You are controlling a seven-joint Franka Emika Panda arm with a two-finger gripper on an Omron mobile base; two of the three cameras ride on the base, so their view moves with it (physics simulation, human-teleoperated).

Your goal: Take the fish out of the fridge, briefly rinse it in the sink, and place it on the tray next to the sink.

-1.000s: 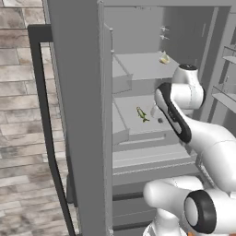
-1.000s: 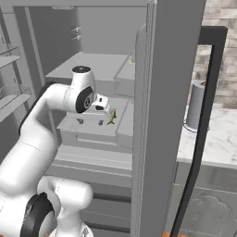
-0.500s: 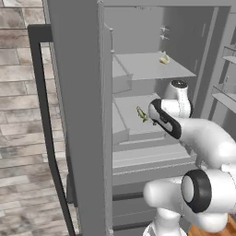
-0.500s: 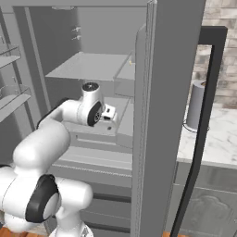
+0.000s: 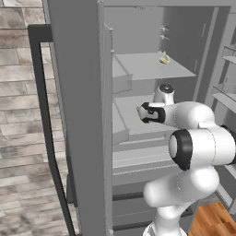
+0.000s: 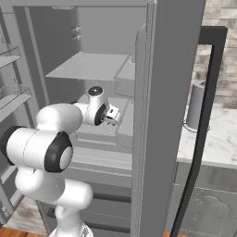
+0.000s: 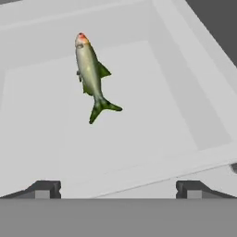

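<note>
Grey fridge open, tool poised over the fish

Grey fridge [image 5: 78,92] stands with its door swung wide. The arm has folded lower and reached deeper onto the middle shelf [image 7: 152,115] than a second ago, so the approach looks nearly done. Its tool [image 7: 118,189] is released, jaws spread wide and empty, a touch wider than before. The fish [image 7: 91,74] lies flat on that shelf just ahead of the fingertips, untouched; grasping comes next.

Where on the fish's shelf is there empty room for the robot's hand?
The fish lies alone on its fridge shelf. Bare shelf lies all round it, widest between its tail and the open gripper. The upper shelf has a small yellowish lump.
</note>
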